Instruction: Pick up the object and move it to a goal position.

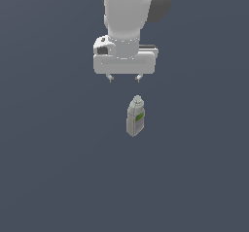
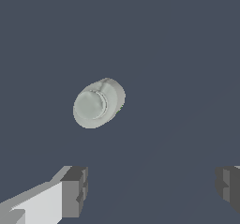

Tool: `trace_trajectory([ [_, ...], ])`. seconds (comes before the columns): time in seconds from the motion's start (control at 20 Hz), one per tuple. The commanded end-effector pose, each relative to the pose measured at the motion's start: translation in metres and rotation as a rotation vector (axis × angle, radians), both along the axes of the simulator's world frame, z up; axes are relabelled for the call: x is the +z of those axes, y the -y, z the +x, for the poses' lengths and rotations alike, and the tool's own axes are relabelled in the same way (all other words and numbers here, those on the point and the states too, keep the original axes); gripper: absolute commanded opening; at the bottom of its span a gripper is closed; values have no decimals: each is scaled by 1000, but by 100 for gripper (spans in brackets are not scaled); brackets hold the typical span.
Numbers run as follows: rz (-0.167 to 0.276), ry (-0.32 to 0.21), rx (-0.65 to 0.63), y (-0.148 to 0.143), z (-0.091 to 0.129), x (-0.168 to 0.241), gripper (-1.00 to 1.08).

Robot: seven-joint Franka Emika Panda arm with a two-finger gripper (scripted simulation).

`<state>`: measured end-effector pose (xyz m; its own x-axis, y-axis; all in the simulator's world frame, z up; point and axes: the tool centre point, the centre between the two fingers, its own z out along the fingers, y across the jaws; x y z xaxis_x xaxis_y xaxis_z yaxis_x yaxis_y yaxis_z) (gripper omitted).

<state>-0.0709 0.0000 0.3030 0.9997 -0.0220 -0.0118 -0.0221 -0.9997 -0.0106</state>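
The object, a small pale grey-beige bottle [image 1: 135, 116] with a boxy body, rounded cap and green label patch, stands upright on the dark floor in the exterior view. The wrist view shows it from above, cap first [image 2: 98, 103]. My gripper [image 1: 124, 77] hangs above the bottle and slightly toward the exterior view's left, apart from it. Its jaws are wide open and empty. Both fingertips [image 2: 75, 191] show in the wrist view, with the bottle outside the gap between them.
The plain dark grey-blue floor [image 1: 48, 177] fills both views. The white arm [image 1: 129, 12] rises out of the exterior view's top edge.
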Motion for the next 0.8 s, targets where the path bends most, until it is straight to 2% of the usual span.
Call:
trace_trajectory([
  [0.0, 0, 0, 0, 0, 0, 0, 100],
  [0.75, 4, -12, 27, -9, 3, 1, 100],
])
